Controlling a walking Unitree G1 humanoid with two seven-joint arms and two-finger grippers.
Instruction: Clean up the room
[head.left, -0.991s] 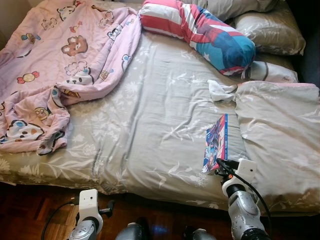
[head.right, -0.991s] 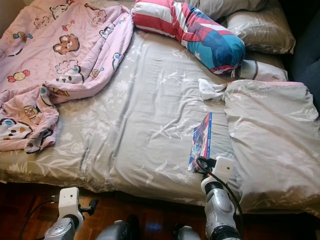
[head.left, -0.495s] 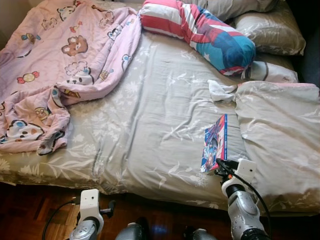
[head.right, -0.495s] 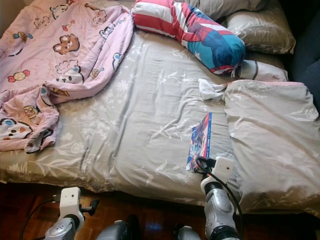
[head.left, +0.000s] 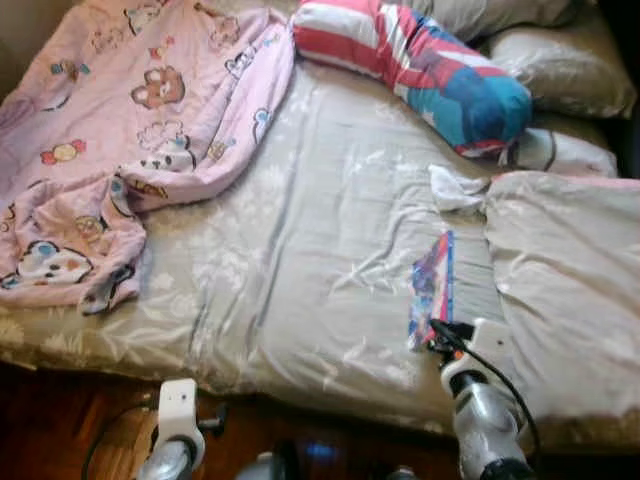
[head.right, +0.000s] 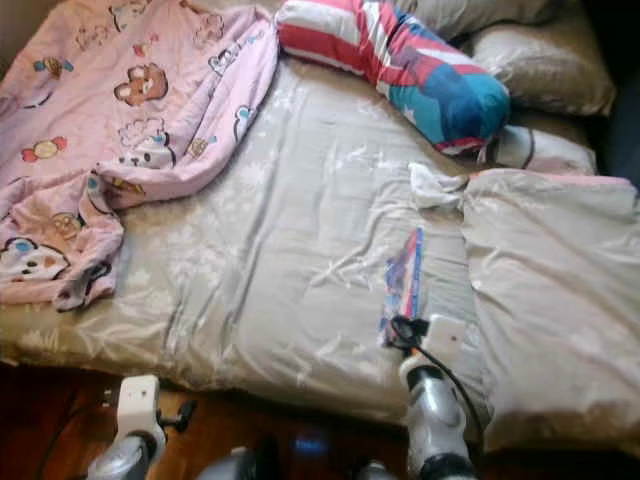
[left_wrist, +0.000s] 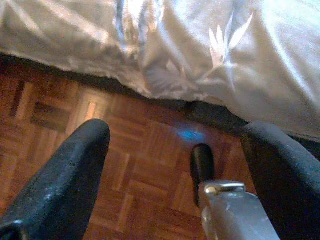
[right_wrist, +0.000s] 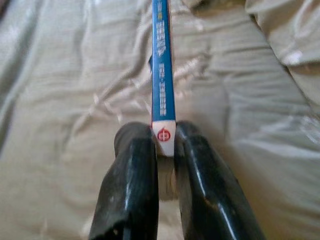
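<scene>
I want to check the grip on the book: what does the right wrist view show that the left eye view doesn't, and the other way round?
Right wrist view: the two black fingers pinch the book by its blue spine, book on edge. Left eye view: the pink blanket, striped bolster, pillows, wooden floor, and the left gripper low by the bed edge. Both: the book and the grey sheet.

Head pair: high, facing forward and down over bed (head.left: 300, 230), from its foot edge; same scene in both, slightly offset sideways. Left wrist: low and close, aimed between own fingers (left_wrist: 60, 185) at floor (left_wrist: 145, 150) under bed's edge. Right wrist: very near, along book (right_wrist: 163, 75), over sheet also seen from head.
</scene>
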